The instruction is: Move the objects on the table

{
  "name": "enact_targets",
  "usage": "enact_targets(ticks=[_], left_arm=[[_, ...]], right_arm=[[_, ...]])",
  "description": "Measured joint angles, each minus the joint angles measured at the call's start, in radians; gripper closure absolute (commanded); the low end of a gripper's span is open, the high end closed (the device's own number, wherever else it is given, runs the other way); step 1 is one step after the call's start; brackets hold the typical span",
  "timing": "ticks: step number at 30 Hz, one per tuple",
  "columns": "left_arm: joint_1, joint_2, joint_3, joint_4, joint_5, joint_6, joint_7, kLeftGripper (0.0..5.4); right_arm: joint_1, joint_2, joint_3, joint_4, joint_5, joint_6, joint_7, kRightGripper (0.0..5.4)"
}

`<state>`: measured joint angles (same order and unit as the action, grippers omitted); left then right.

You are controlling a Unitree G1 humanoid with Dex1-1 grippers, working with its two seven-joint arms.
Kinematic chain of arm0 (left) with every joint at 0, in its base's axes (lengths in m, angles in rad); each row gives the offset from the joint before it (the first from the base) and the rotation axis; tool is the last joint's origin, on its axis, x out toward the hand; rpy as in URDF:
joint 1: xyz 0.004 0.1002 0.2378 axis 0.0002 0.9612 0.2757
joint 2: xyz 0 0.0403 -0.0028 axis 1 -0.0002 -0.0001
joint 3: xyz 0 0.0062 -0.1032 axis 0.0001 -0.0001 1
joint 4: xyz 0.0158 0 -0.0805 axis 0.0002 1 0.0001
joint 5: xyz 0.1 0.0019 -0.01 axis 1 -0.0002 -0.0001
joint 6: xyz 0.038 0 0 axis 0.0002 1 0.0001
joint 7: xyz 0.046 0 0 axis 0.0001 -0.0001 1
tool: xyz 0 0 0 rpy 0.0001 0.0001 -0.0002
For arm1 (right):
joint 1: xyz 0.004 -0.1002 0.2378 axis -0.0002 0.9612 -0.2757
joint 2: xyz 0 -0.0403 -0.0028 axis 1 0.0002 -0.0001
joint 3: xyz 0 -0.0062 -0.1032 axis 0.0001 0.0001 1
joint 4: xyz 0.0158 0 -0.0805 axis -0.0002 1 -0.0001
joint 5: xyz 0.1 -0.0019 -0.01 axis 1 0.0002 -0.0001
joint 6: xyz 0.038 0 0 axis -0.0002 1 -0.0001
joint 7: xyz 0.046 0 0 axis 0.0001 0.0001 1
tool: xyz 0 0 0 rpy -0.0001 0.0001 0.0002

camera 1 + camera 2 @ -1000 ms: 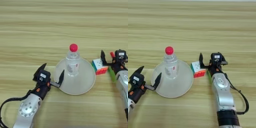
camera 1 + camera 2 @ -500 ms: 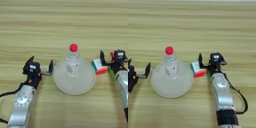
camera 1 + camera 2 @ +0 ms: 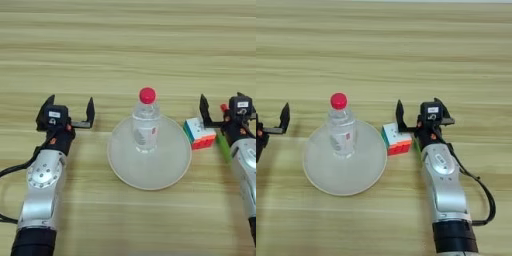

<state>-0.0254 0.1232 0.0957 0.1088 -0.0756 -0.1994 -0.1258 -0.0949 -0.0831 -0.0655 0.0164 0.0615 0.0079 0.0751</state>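
Bottle [image 3: 146,125] is being carried upright by plate [image 3: 170,170] on bench [image 3: 125,45]; cube [image 3: 199,133] just beside. Left gripper [image 3: 68,110] and right gripper [image 3: 418,113] are being held released, empty.

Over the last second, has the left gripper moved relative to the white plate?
Yes. The left gripper, open, has drawn away from the plate toward the robot's left and further up the table; it was at the rim before.

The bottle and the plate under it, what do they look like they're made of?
The bottle looks like clear, glossy plastic: the plate shows through its body, and its red cap is opaque. The plate looks like smooth white ceramic or hard plastic, plain and evenly pale; the look alone does not settle which.
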Motion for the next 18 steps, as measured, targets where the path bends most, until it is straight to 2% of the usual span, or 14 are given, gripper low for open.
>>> enact_targets(ticks=[7,12,15,18], left_arm=[[-0.007,-0.010,-0.001,0.051,0.001,-0.024,0.007,0.03],[-0.009,-0.015,-0.003,0.054,0.003,-0.033,0.012,0.03],[-0.009,-0.018,-0.004,0.054,0.004,-0.035,0.014,0.03],[-0.009,-0.020,-0.004,0.055,0.004,-0.036,0.014,0.03]], right_arm=[[0.064,-0.003,0.026,-0.100,0.001,0.006,0.040,0.00],[0.121,-0.033,0.046,-0.172,0.003,0.013,0.093,0.00],[0.163,-0.048,0.068,-0.225,0.025,0.022,0.142,0.00],[0.167,-0.059,0.081,-0.265,0.054,0.025,0.189,0.00]])
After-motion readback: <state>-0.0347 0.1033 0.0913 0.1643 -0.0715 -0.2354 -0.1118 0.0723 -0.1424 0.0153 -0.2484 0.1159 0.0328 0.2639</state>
